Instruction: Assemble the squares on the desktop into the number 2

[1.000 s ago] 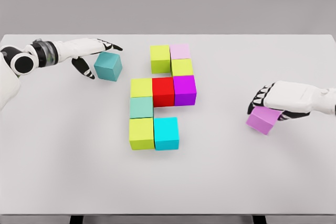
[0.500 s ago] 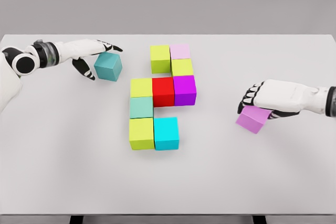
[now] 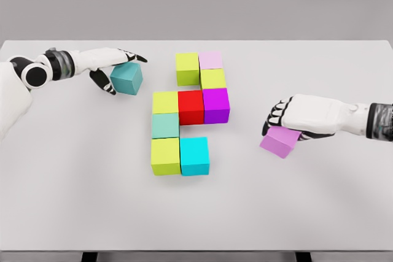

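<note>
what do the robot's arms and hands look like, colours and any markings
Both arms are glossy white shells. The left hand has white backs with black fingers, plus a black round joint and dark banded wrist behind it. The right hand is white with black-segmented fingers and a dark wrist band. No cables visible.

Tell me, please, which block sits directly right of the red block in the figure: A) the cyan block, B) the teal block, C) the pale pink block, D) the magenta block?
D: the magenta block touches the right side of the red block.
</note>
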